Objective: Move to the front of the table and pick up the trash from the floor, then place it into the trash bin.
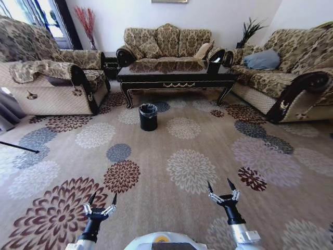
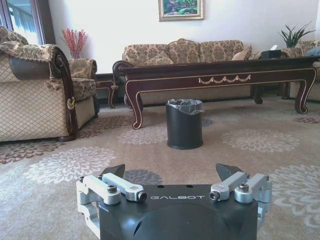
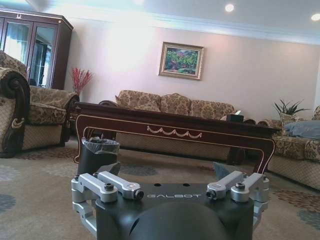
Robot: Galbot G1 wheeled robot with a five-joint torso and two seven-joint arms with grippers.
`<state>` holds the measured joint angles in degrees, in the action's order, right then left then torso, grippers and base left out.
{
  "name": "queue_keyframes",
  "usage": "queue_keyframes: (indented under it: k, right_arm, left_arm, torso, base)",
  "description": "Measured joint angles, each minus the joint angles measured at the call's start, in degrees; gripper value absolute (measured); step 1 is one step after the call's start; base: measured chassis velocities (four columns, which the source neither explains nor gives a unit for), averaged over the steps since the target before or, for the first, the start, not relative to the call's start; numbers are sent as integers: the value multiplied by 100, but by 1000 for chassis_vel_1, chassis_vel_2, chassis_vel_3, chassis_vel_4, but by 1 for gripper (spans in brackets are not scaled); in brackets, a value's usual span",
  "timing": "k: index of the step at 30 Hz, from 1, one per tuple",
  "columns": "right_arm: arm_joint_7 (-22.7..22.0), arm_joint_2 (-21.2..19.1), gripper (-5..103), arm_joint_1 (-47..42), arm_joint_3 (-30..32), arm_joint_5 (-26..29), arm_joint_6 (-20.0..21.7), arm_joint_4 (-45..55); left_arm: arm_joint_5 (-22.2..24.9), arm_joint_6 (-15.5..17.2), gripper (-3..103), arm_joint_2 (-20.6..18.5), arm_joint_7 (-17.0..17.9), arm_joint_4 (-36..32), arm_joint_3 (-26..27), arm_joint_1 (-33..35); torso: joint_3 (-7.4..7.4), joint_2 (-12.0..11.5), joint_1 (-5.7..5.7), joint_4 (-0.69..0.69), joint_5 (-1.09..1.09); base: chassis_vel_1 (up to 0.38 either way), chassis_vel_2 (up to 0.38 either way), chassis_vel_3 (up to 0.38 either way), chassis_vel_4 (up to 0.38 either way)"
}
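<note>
Trash bin [image 1: 148, 116] stands on the floor [image 1: 182, 172] before the bench [image 1: 174, 76] — well ahead of left tool [image 1: 100, 202] and right tool [image 1: 222, 189] (both spread wide, holding nothing).

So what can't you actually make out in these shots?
- Trash: no litter is discernible on the floor in the head view.
- Under the table: shadowed in the head view; the trash bin blocks part of it in the left wrist view.
- Bin contents: the bag rim hides them.
- Left hand and right hand are open, hovering above the carpet.
</note>
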<state>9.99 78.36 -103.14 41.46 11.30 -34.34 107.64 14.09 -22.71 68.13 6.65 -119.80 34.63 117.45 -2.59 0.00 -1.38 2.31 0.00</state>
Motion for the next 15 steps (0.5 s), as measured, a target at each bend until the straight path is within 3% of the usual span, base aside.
queue_keyframes:
  k: [15]
  right_arm:
    - [0, 0, 100, 0, 0, 0, 0, 0]
  left_arm:
    - [0, 0, 100, 0, 0, 0, 0, 0]
  torso:
    - [0, 0, 0, 0, 0]
  base:
    - [155, -165, -148, 153]
